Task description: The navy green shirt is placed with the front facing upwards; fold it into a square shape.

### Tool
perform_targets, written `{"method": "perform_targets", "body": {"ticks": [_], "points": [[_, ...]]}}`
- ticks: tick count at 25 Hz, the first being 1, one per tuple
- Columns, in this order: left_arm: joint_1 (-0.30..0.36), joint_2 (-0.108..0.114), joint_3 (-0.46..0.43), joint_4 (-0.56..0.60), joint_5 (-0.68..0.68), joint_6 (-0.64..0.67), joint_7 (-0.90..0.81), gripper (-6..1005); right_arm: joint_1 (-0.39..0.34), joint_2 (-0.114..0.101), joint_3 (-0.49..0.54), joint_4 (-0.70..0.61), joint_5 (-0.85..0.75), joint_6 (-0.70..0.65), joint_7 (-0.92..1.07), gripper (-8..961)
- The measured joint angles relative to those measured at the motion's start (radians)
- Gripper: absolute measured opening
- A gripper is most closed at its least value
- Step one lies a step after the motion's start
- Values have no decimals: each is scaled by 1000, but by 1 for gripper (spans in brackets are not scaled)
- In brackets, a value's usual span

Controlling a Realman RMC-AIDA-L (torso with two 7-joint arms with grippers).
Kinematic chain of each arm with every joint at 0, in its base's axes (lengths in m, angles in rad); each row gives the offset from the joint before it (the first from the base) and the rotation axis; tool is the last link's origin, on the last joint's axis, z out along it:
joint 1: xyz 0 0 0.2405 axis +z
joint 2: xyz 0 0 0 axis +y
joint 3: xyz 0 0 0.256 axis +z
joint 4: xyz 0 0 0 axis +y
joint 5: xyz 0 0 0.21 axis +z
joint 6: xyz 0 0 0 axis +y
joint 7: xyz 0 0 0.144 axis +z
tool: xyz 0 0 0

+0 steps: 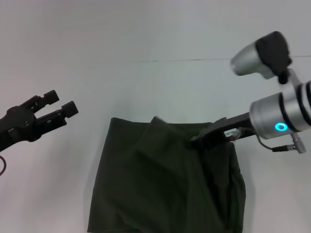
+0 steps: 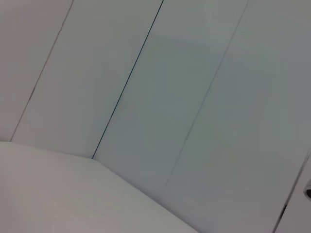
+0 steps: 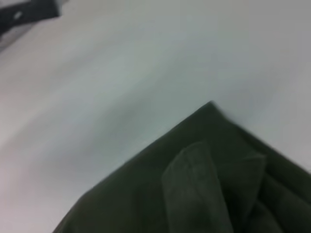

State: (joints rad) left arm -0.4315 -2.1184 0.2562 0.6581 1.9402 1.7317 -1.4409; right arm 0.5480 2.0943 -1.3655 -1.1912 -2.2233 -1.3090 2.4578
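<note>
Left gripper [image 1: 60, 103]: we hold it raised at far left, fingers parted, nothing between them, well apart from cloth.

Navy green shirt [image 1: 160, 184]: one garment, centre of white table [image 1: 146, 34], already bunched into rough rectangle, long axis running toward us.

Right gripper [image 1: 194, 139]: down on shirt's far right edge, nearer arm by far; we cannot tell its finger state, though it is most likely pinching cloth.
</note>
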Motion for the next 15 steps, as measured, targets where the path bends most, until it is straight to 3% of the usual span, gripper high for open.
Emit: {"method": "perform_targets", "body": {"ticks": [15], "points": [[-12, -4, -1, -13, 0, -9, -3, 964, -143, -1, 166, 141, 153, 183, -87, 36]]}}
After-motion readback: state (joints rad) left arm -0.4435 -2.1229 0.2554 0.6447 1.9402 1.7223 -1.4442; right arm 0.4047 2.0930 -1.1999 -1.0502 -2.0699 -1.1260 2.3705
